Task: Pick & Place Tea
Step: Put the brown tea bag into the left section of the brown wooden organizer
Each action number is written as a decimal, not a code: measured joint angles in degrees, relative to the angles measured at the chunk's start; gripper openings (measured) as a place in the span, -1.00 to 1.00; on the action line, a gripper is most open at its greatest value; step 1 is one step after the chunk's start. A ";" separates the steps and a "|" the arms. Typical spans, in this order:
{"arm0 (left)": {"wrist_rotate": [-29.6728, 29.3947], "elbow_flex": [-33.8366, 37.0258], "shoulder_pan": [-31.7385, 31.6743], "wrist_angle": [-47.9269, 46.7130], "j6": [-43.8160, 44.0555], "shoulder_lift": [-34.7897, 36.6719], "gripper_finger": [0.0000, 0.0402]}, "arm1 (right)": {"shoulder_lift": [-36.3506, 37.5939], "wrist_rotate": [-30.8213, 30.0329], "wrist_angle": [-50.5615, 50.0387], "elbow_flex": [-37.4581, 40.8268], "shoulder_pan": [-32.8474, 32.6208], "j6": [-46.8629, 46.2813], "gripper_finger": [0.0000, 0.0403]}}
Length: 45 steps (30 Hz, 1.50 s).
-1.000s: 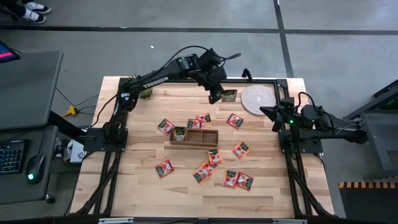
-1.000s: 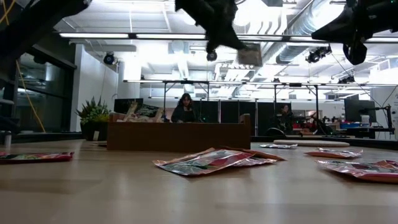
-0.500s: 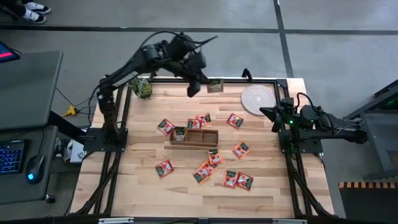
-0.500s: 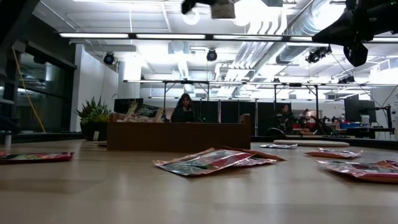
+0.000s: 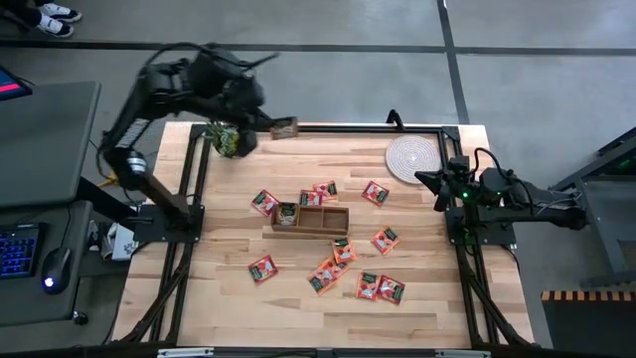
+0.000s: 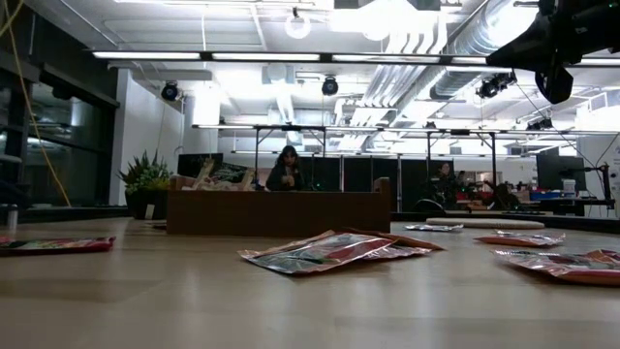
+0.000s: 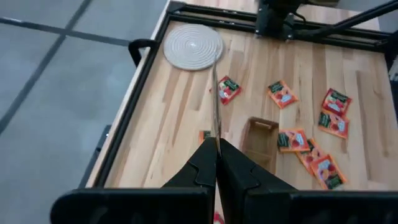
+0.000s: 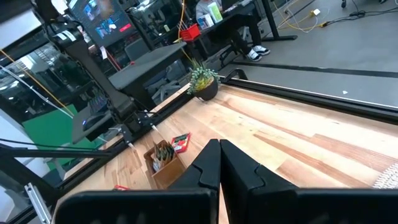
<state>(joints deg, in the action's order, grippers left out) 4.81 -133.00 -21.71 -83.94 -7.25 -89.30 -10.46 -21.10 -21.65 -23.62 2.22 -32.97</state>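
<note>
Pale planked table (image 5: 229,298) fills mid-frame; long brown wooden box (image 5: 313,218) centre, glossy orange-red sachets (image 5: 381,288) scattered flat around it. Round woven mat (image 5: 409,157) upper right. Left gripper (image 5: 274,126), upper left, jaws clamped on one sachet (image 5: 285,127). Right gripper (image 5: 425,179), right side, jaws together.

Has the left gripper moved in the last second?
Yes. In the high view the left gripper, shut on a sachet, swung from beside the mat toward the plant.

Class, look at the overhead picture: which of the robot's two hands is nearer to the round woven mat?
The right. The right hand sits just beside the woven mat, at the table's right edge; the left hand is raised over the far edge, well to its left.
</note>
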 joint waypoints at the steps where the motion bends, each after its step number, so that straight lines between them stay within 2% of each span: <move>1: -0.17 -0.08 0.02 -0.43 0.36 1.05 -1.00 | 0.00 -0.01 0.00 0.00 0.00 0.00 -1.00; 12: -2.85 0.02 2.08 -6.31 4.88 10.27 -1.00 | -0.02 -0.96 0.04 0.00 0.00 -0.16 -1.00; 17: -5.47 5.39 3.89 -6.01 7.59 15.26 -1.00 | -0.02 -1.27 0.08 0.00 0.00 -0.16 -1.00; 20: -5.84 13.30 3.78 -3.81 9.11 20.02 -1.00 | -0.02 -1.29 0.09 0.00 0.00 -0.16 -1.00; 23: -4.83 25.73 3.73 5.37 10.71 26.39 -1.00 | -0.02 -1.30 0.11 0.00 0.00 -0.14 -1.00; 28: 0.35 49.40 3.77 20.92 13.98 37.10 -1.00 | -0.02 -1.29 0.10 0.00 0.00 -0.16 -1.00; 33: 7.05 68.08 3.76 36.48 16.38 42.05 -1.00 | -0.02 -1.31 0.09 0.00 0.00 -0.18 -1.00; 38: 12.49 78.76 3.76 48.61 14.16 41.89 -1.00 | -0.02 -2.12 0.10 0.00 0.00 -0.20 -1.00; 45: 8.35 84.82 3.91 54.48 8.58 36.39 -1.00 | -0.02 -2.45 0.09 0.00 0.00 -0.64 -1.00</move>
<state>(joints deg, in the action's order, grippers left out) 13.16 -48.18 -17.80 -29.46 1.33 -52.90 -10.48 -23.55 -21.56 -23.62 2.22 -33.61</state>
